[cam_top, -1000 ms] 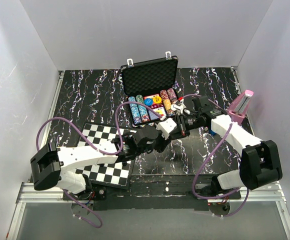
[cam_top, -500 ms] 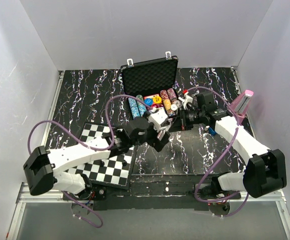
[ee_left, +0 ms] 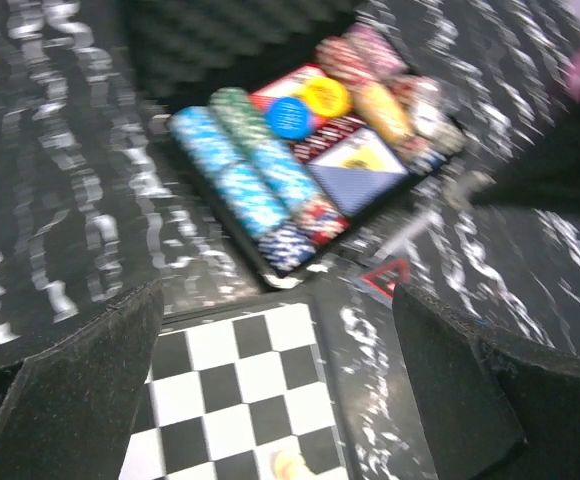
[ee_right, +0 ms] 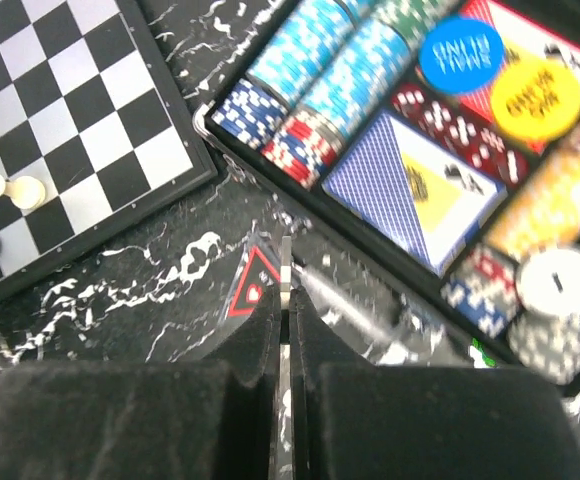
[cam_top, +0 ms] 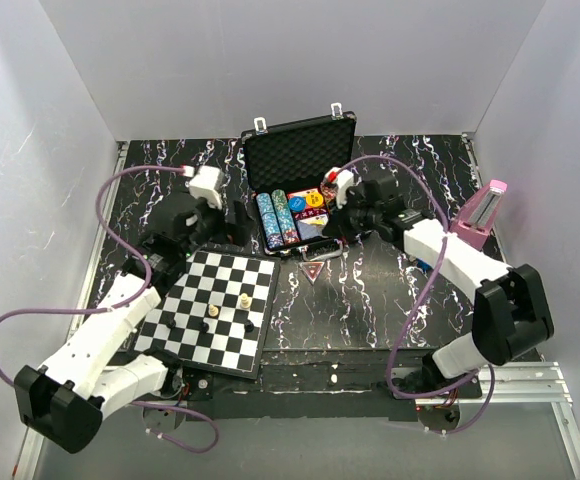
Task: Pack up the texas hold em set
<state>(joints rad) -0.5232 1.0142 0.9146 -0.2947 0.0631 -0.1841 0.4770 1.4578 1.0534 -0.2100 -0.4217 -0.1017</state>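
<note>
A black worktop (cam_top: 390,300) with white marbling is shown. On it are placed an open briefcase (cam_top: 300,155) (far middle), a chessboard (cam_top: 220,275) at the near left, a pink metronome (cam_top: 480,215) at the right, and a small red triangular piece (cam_top: 313,272) just in front of the briefcase.

Ahead of my left gripper (ee_left: 278,330): chessboard (ee_left: 235,380) nearest, case (ee_left: 220,40) behind it, chips (ee_left: 245,175) in its left side, decks (ee_left: 355,168) right of them. Just ahead of my right gripper (ee_right: 285,300) tips I see a triangle (ee_right: 250,282) on the table (ee_right: 150,290), between chessboard and case.
</note>
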